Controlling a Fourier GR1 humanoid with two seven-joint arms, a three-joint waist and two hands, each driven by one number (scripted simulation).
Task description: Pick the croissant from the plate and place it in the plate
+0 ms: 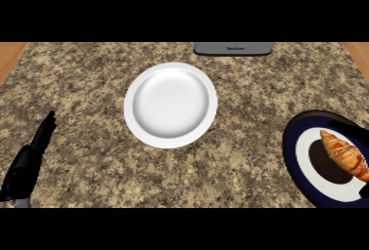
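1. The croissant (346, 155) lies on the dark-rimmed plate (297, 146) at the right edge of the head view, toward that plate's right side; part of it runs out of view; nothing holds it.
2. The white plate (171, 104) sits on the speckled stone counter (86, 88) near the middle, well apart from the dark-rimmed plate; it has nothing on it.
3. The left hand (32, 156) shows at the lower left, fingers straight and pointing up the counter, holding nothing; it touches neither plate.
4. The right hand shows in part at the right edge, by the croissant.
5. A grey object (234, 48) sits at the counter's far edge, beyond the white plate.
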